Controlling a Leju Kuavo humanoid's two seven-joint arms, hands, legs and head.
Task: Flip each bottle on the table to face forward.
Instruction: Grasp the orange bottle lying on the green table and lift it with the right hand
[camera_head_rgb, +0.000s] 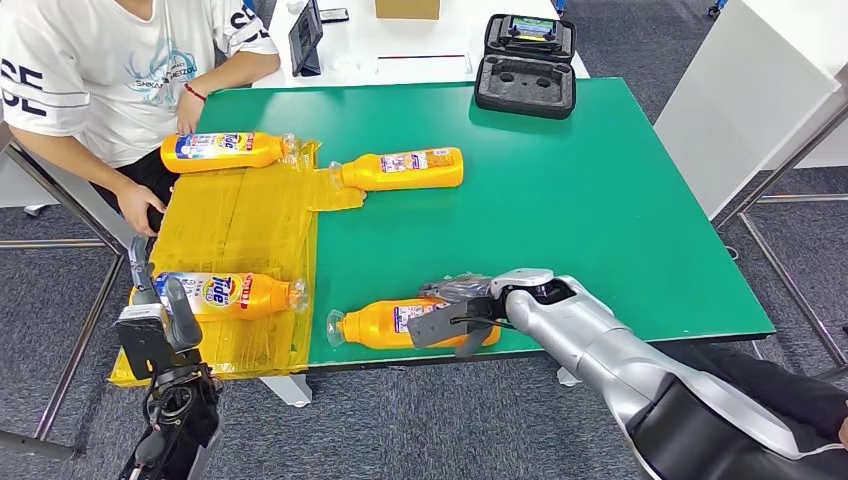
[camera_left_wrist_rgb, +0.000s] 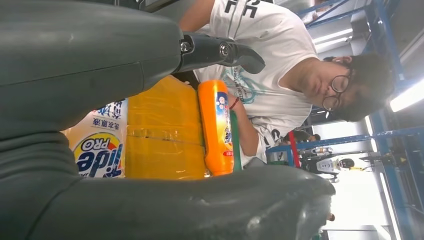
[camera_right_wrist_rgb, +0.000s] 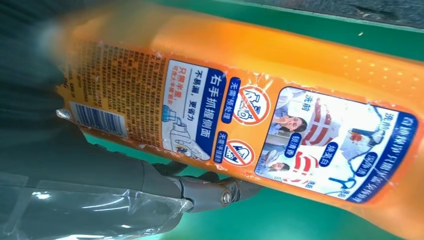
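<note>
A green table (camera_head_rgb: 560, 210) stands on grey carpet, its left part covered by a yellow taped sheet (camera_head_rgb: 240, 220), with a white table beyond it carrying a black foam-lined case (camera_head_rgb: 527, 68). A person in a white printed T-shirt (camera_head_rgb: 95, 70) sits at the far-left corner.

Four orange bottles lie on their sides. The far-left bottle (camera_head_rgb: 222, 151) and the near-left bottle (camera_head_rgb: 225, 295) both rest on the yellow sheet and show the "Tide" logo. The far-centre bottle (camera_head_rgb: 405, 169) lies on the green surface with a panel of small print facing up. The near-centre bottle (camera_head_rgb: 395, 324) lies at the table's front edge, cap pointing left.

The right hand (camera_head_rgb: 455, 318) is around the near-centre bottle's body, fingers over the top of it; the right wrist view shows a finger pressed under the bottle, so it appears to be gripped. That view also reveals the back label: a barcode, dense small print, Chinese text including "右手抓握侧面", two red prohibition symbols and laundry pictures.

The left hand (camera_head_rgb: 165, 325) is raised above the table's left front corner, holding nothing, fingers apart. Its wrist view reads "Tide PRO" on the near-left bottle's label, detail the head view leaves unclear.
</note>
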